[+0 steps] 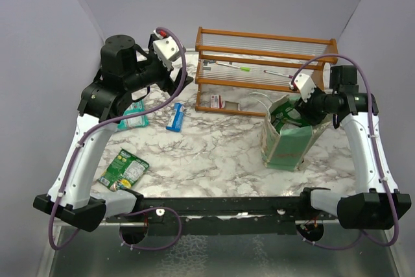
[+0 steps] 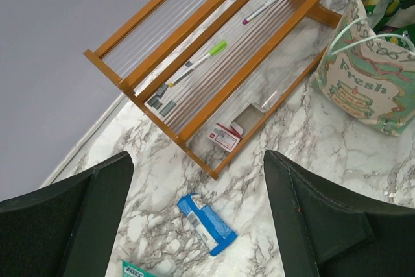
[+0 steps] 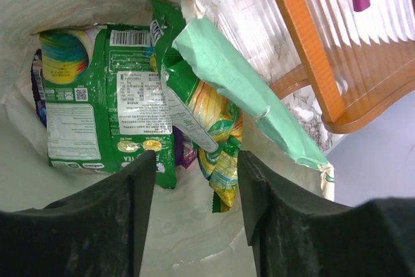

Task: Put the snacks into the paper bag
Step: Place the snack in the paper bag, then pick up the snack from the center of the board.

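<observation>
The pale-green paper bag (image 1: 287, 139) stands upright at the right of the table. My right gripper (image 3: 197, 180) is open at the bag's mouth, above several green-and-yellow packets (image 3: 107, 98) and a purple one (image 3: 183, 152) lying inside. My left gripper (image 2: 198, 225) is open and empty, held above the table at the left. The slim blue bar wrapper (image 2: 206, 222) lies on the marble below it and shows in the top view (image 1: 175, 117). A teal packet (image 1: 135, 117) lies next to the left arm. A green-and-yellow packet (image 1: 123, 168) lies near the front left.
A brown wooden slatted rack (image 1: 262, 69) stands at the back, with pens (image 2: 194, 63) and a small red-and-white box (image 2: 225, 137) on it. The bag (image 2: 369, 82) stands just in front of the rack's right end. Grey walls close in the back and sides.
</observation>
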Tool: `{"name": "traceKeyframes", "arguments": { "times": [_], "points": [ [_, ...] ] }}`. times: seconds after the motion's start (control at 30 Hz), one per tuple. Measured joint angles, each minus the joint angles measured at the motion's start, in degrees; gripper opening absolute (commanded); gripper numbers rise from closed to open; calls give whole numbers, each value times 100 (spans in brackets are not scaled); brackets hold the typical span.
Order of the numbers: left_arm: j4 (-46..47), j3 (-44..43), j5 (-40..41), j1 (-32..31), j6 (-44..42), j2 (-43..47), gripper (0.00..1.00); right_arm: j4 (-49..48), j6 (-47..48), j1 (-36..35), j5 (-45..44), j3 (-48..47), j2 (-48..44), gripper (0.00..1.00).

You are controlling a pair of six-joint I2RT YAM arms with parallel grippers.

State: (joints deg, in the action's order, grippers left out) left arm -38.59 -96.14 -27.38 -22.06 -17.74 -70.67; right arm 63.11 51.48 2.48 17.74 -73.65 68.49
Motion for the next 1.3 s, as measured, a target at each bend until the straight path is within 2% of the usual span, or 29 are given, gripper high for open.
{"name": "traceKeyframes", "arguments": {
  "times": [0.13, 0.33, 0.7, 0.9, 1.13, 1.3],
  "points": [
    [15, 184, 2, 85, 7, 37, 85, 35, -92, -20, 107, -157, 4, 64],
    [72, 520, 149, 315, 111, 66, 87, 168, -426, -31, 372, -546, 4, 71],
    [79, 1233, 1255, 761, 411, 109, 92, 459, -1423, -61, 1563, -1786, 50, 77],
    [223, 1878, 1692, 1082, 413, 157, 95, 439, -1729, -66, 2100, -1853, 50, 84],
    [361, 2531, 1784, 2006, 317, 107, 99, 321, -1875, -66, 2297, -1591, -57, 96],
    [522, 2594, 1467, 3167, 216, -273, 99, 282, -1902, -66, 2354, -1493, -267, 99]
  ]
}}
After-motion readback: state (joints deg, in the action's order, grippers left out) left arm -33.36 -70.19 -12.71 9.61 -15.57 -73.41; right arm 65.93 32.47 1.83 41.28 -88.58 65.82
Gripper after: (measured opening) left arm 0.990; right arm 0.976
